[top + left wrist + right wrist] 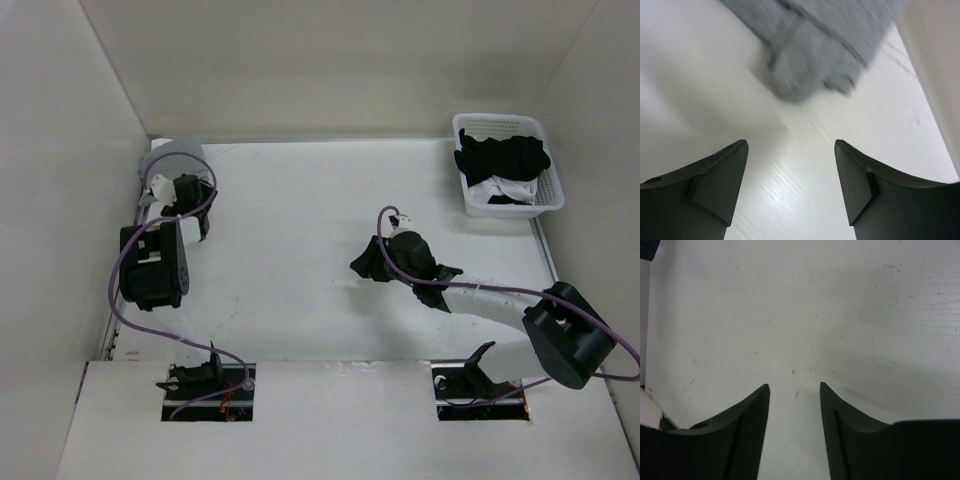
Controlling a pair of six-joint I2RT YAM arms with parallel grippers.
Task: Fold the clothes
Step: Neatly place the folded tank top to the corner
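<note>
While the white plastic basket (500,119) holds black and white garments (500,157), my left hand (791,145) is apart near the grey jersey tank top (810,55); right hand (794,386) also apart.

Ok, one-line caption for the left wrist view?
Left hand open and empty over the white table, grey tank top blurred just ahead of it.

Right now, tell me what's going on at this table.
The job here is folding a grey tank top. It lies in the far-left corner of the table. The left claw hangs open just short of it, holding nothing. The right claw is open too, over bare tabletop near the middle. A white basket at the far right holds black and white garments, which neither claw touches.
</note>
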